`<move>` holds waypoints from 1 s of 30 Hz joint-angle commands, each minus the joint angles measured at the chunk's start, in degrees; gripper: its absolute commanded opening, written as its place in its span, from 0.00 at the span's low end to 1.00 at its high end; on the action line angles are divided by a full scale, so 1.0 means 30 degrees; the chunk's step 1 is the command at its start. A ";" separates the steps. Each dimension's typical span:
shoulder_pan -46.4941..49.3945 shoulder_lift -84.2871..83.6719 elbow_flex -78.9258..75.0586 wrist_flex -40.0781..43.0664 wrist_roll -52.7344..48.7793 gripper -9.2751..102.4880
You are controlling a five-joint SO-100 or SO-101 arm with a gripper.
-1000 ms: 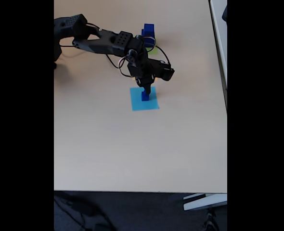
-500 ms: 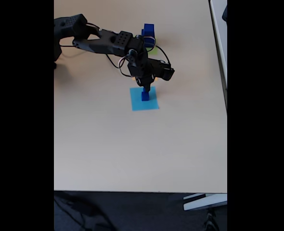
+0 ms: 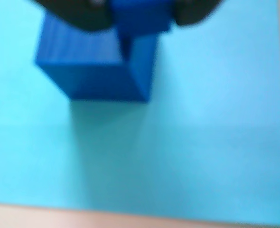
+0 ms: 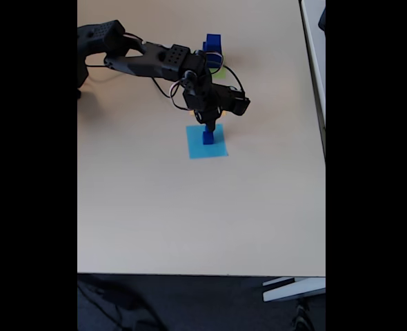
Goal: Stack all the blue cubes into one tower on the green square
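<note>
Nothing has moved: gripper (image 4: 208, 128) clasps a small blue block above the blue cube on the light-blue square (image 4: 217, 147).

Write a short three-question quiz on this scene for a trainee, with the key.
1. True or false: the small blue cube sits on the light-blue square.
2. Multiple choice: in the fixed view, the gripper is (A) right above that cube, (B) at the table's near edge, (C) over the stacked cubes.
3. Fill in: the stacked blue cubes stand at the ___ of the table, behind the arm.

Key: 1 true; 2 A; 3 far end.
</note>
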 commanded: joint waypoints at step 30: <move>-0.5449 0.2783 0.0059 0.1113 0.8291 0.08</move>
